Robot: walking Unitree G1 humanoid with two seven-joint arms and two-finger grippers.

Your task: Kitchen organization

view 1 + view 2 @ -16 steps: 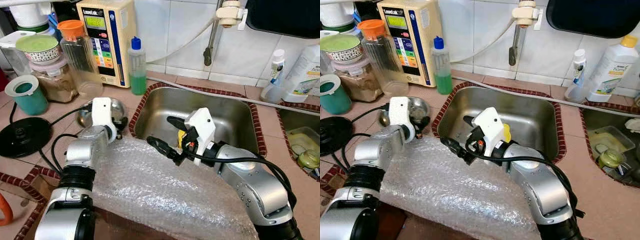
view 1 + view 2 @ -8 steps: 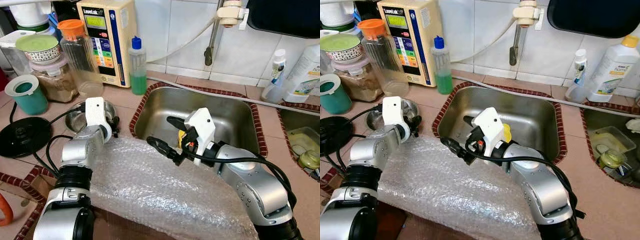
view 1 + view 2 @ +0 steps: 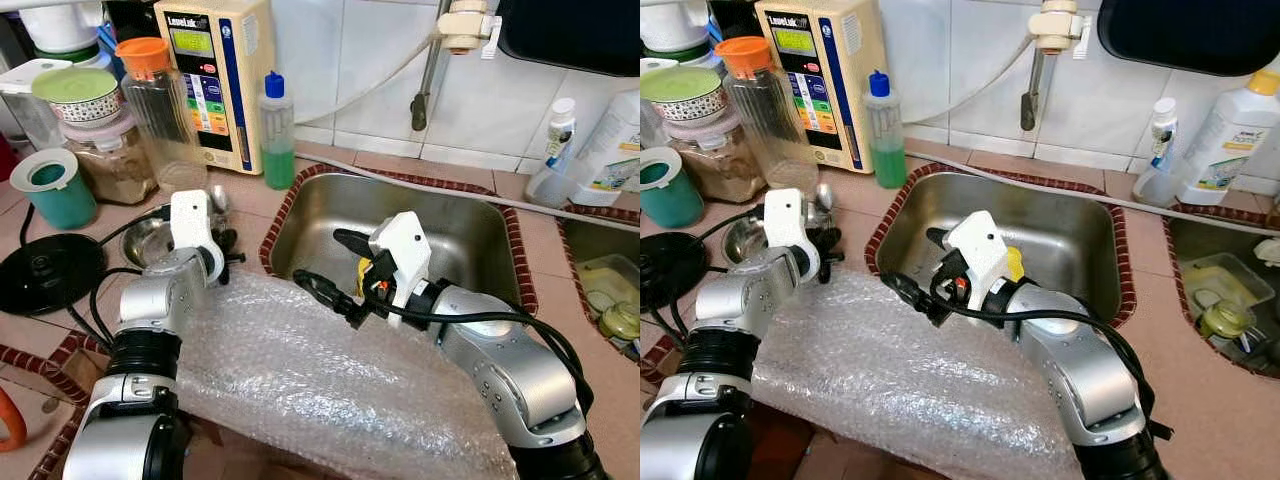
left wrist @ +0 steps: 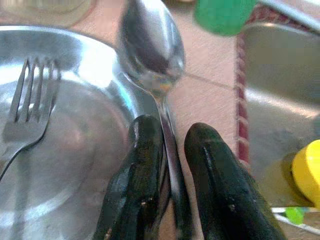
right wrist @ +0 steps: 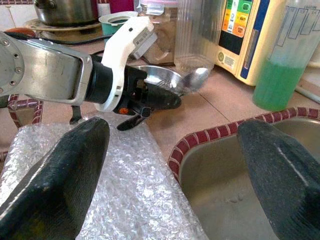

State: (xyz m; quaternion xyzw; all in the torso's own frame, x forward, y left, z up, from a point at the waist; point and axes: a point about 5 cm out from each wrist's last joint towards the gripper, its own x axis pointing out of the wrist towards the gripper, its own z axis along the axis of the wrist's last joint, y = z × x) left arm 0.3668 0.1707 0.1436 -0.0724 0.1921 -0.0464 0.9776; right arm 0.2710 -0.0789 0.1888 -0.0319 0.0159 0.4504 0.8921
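My left gripper (image 4: 172, 165) is open around the handle of a metal spoon (image 4: 152, 47), whose bowl end sticks out past the fingertips. The spoon (image 3: 216, 199) is at the right rim of a steel bowl (image 3: 143, 240) on the counter. A fork (image 4: 27, 102) lies inside that bowl. My right gripper (image 3: 335, 268) hovers open over the near left corner of the sink (image 3: 470, 230), with nothing between its fingers (image 5: 65, 180). A sheet of bubble wrap (image 3: 320, 380) lies across the counter under both arms.
A green soap bottle (image 3: 276, 130), a cream water machine (image 3: 215, 70), jars (image 3: 160, 110) and a teal cup (image 3: 52, 188) stand at the back left. A black kettle base (image 3: 45, 270) sits left. White bottles (image 3: 610, 140) and a second basin (image 3: 605, 290) are right.
My left gripper moved only slightly left, staying by the steel bowl, now with the spoon between its fingers. The right arm has stayed still.
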